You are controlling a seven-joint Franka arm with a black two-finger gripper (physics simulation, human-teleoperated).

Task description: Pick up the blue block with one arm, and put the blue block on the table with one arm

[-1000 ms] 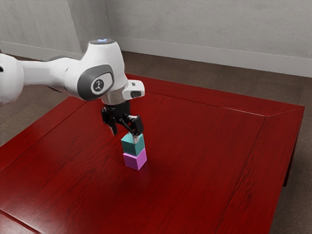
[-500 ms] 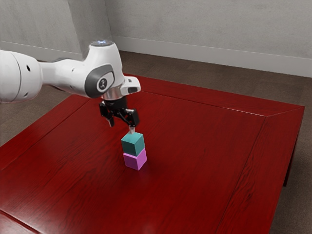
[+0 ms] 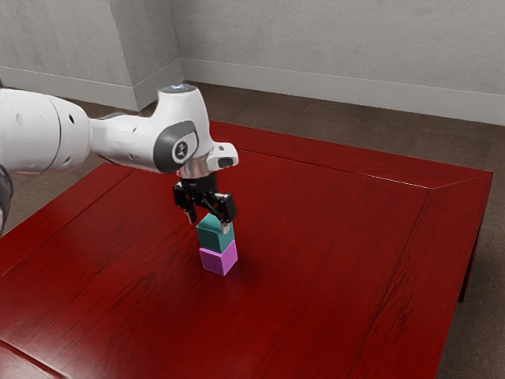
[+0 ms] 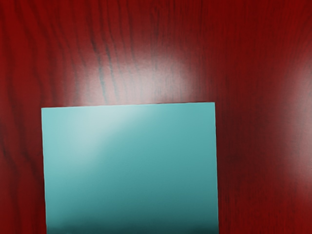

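Step in hand, as judged: grasp of the blue block, teal in render. It rests on the pink block, which stands on the red wooden table.

The gripper is spread wide, its fingers apart at the level of the block's upper part; contact cannot be confirmed. In the wrist view, the block's top face lies near square to the hand.

Centre the fingers over opposite side faces, lower straight down, and close evenly. Keep the fingertips above the pink block; going too deep may clamp or shift it. A one-sided touch may topple the stack. Lift vertically until clear, then set the block flat on bare table beside the pink block.
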